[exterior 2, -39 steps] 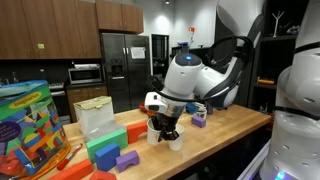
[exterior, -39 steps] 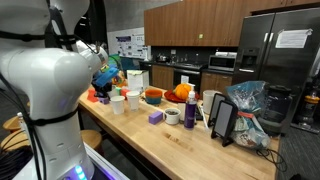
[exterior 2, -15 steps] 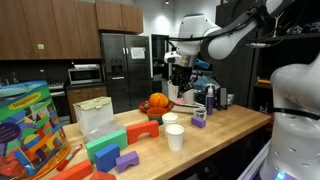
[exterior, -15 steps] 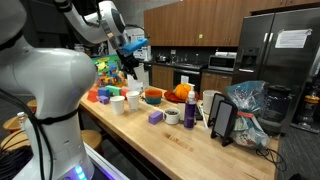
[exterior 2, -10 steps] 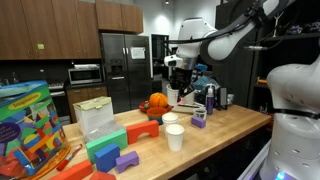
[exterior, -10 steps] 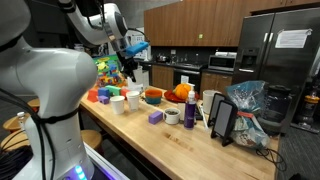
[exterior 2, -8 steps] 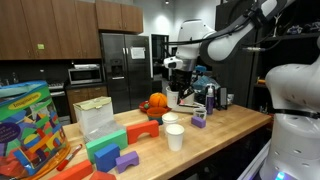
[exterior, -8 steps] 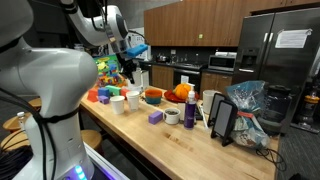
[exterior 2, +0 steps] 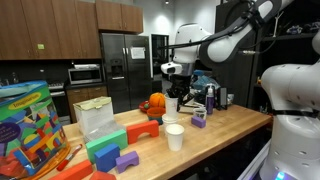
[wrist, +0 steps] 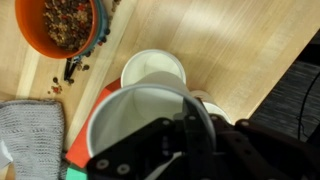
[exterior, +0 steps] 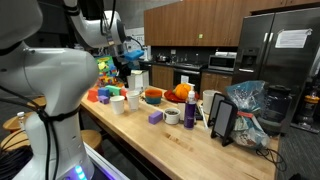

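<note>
Worktop (exterior: 205, 142) (exterior 2: 235, 122) (wrist: 235, 40): pale wood, long, carrying cups, blocks, a bowl and a cloth.
Arm (exterior: 92, 25) (exterior 2: 218, 44): white, reaching over the worktop from above, with its wrist bent downward in both exterior views.
Orange bowl (wrist: 58, 53): far left in the wrist view, upright on the worktop, filled with a dark mixed heap; a few dark crumbs lie on the wood just near its rim.
Grey cloth (wrist: 28, 135): flat on the worktop at the left edge of the wrist view, nearer than the orange bowl and apart from it.
Held cup (wrist: 140, 112): white, empty, mouth up, raised above the worktop and right of the orange bowl; visible in the second exterior view.
Standing cup (wrist: 153, 66): white, empty, upright on the worktop, below the held cup and just far of it, clear of it.
Red block (wrist: 76, 150): peeking out under the held cup's left side, beside the grey cloth.
Pincer (wrist: 188, 128) (exterior: 130, 66) (exterior 2: 172, 98): dark, pointing down, clenched on the near-right rim of the held cup, with one finger inside the wall and one outside.
</note>
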Available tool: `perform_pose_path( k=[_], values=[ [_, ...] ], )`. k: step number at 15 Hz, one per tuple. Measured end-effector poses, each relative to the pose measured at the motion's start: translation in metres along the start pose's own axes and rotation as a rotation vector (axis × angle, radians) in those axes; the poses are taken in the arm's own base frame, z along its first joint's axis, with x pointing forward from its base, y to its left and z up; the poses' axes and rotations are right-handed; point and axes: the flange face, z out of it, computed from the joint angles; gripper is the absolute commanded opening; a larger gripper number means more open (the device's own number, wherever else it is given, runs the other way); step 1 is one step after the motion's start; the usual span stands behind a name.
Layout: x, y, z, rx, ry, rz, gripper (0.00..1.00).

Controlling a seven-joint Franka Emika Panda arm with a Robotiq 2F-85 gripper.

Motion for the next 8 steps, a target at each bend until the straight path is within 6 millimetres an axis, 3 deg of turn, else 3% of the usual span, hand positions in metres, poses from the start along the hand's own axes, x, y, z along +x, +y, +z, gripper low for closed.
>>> perform_pose_path(
  k=[8],
  values=[
    [0.013, -0.004, 0.012, 0.038, 0.034, -0.046, 0.0]
  ],
)
